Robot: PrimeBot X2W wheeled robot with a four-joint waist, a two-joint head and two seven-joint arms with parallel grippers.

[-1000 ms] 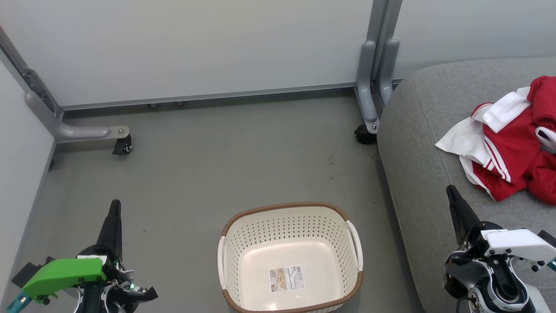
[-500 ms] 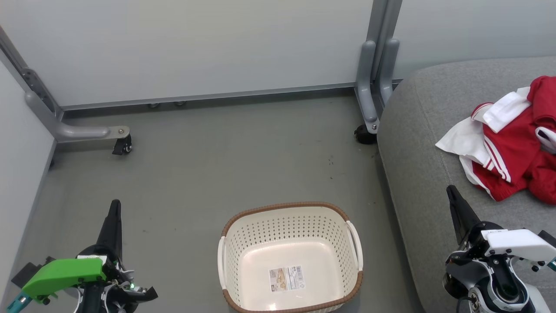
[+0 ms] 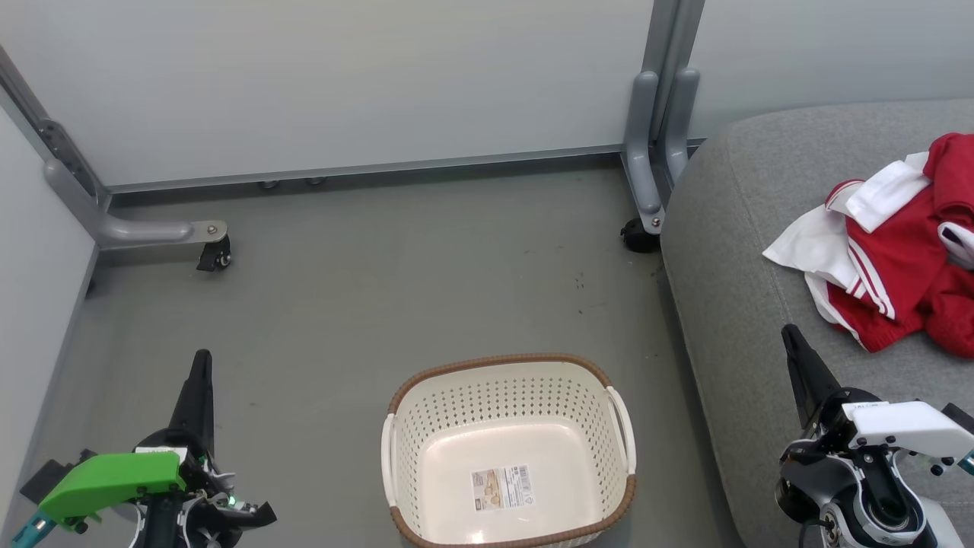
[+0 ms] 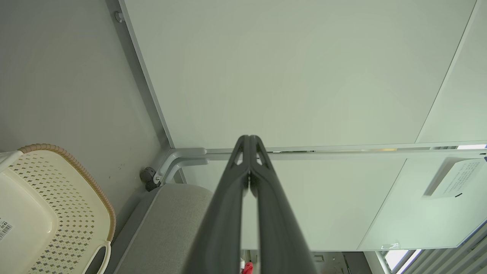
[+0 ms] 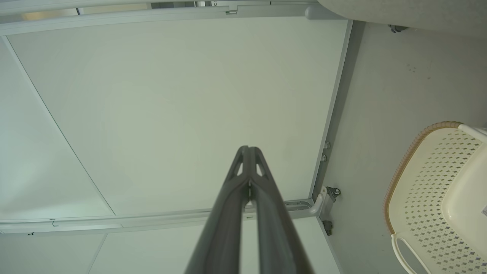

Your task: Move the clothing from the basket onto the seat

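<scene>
The red and white clothing (image 3: 898,255) lies crumpled on the grey seat (image 3: 738,251) at the right of the head view. The cream basket (image 3: 508,384) stands on the floor at bottom centre, holding nothing but a paper label (image 3: 501,488) on its floor. My left gripper (image 3: 202,359) is shut at the lower left, over bare floor left of the basket. My right gripper (image 3: 788,332) is shut at the lower right, over the seat's front part, below the clothing. In both wrist views the fingers (image 4: 249,141) (image 5: 248,149) meet at the tips with nothing between them.
Pale partition panels (image 3: 342,84) close off the back and left side. Their grey feet with castors (image 3: 214,256) (image 3: 639,234) stand on the floor. The grey floor (image 3: 426,281) stretches between the panels and the basket. The basket's corner (image 4: 72,167) (image 5: 418,152) appears in both wrist views.
</scene>
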